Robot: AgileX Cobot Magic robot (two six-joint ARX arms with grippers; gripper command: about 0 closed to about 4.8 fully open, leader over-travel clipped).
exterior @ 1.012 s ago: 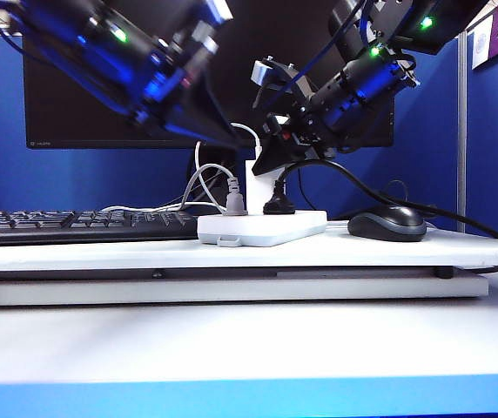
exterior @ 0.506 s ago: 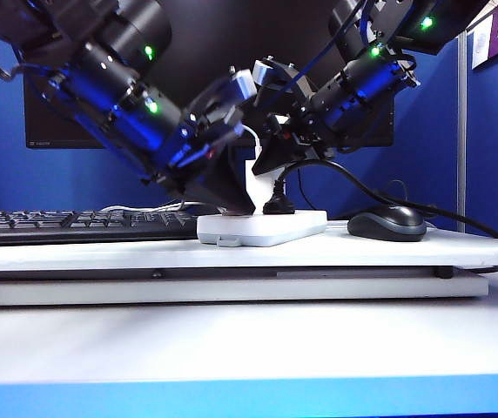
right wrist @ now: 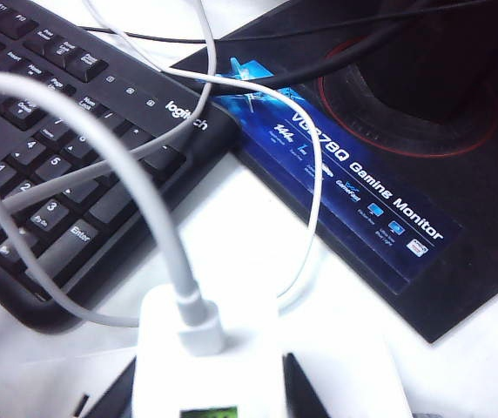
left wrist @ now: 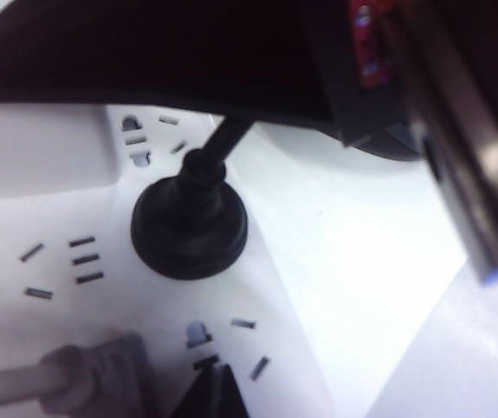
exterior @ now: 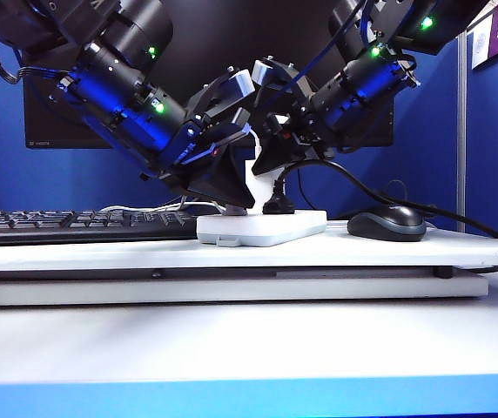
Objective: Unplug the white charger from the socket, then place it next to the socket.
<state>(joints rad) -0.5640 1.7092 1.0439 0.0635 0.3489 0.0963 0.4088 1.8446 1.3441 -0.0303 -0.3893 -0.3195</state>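
The white charger (exterior: 253,178) stands upright on the socket (exterior: 275,230), a flat white power strip. My right gripper (exterior: 264,161) comes down from the upper right and is shut on the charger (right wrist: 205,370), with a dark finger (right wrist: 291,374) on each side of the block. The charger's thin white cable (right wrist: 175,252) loops up from its top. My left gripper (exterior: 234,198) slants down from the upper left onto the socket's left part. In the left wrist view its fingers show as a single dark tip (left wrist: 210,394) on the socket face (left wrist: 319,261), so it is shut on nothing.
A black plug (left wrist: 188,231) with a thick black cable sits in the socket beside the charger, and a grey plug (left wrist: 92,379) sits nearer my left gripper. A black mouse (exterior: 388,224) lies right of the socket, a black keyboard (exterior: 75,225) left, and a monitor base (right wrist: 388,157) behind.
My left arm has swung down from the upper left onto the socket's left part and now hides the grey plug in the exterior view. The right arm and charger have not moved.
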